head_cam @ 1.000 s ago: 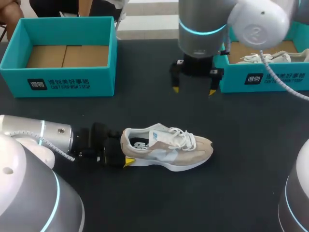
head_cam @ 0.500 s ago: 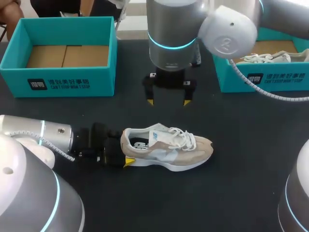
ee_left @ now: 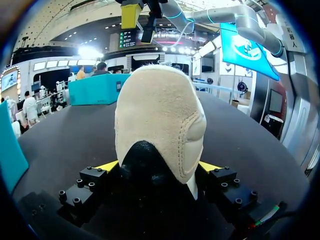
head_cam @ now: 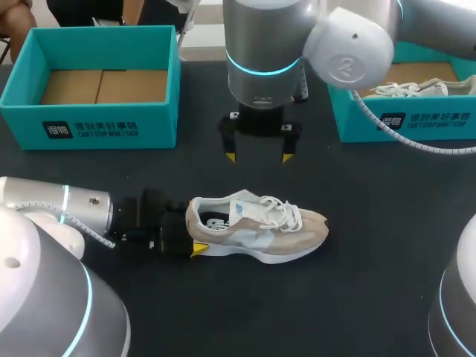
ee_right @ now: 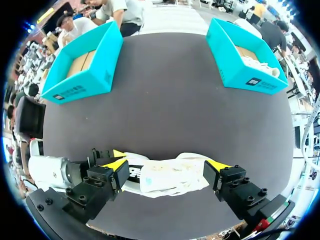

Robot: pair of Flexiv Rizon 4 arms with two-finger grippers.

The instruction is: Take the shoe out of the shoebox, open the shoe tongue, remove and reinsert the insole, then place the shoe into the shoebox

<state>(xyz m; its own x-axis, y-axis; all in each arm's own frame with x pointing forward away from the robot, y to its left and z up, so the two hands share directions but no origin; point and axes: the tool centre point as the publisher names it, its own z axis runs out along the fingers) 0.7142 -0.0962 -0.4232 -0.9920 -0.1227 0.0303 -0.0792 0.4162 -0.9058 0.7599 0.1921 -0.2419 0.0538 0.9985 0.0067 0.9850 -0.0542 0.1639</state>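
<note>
Beige suede and white mesh make up the shoe (head_cam: 256, 227), which stands on its sole around the middle of the dark worktop (head_cam: 357, 297), a little toward the near edge. Its toe points at the right edge and its heel at the left edge. White laces lie across the top; from where I stand I can see the black insole with its white logo inside.

The left hand (ee_left: 159, 167) comes in low from the left edge and is clamped on the heel of the shoe. In the left wrist view a yellow tip presses against each side of the heel, with the padded beige collar rising straight ahead of the fingers.

The right hand (head_cam: 259, 157) hangs above the worktop on the far side of the shoe, fingers spread wide and pointing down, holding nothing. From its own wrist view the shoe lies below it, between the two yellow tips and apart from both.

At the far left corner sits a teal shoebox (head_cam: 104, 126), its lid off and its brown cardboard floor showing. At the far right corner is a second teal box (head_cam: 401, 119) with another pale shoe (head_cam: 405, 89) lying in it, partly hidden behind the right arm.
</note>
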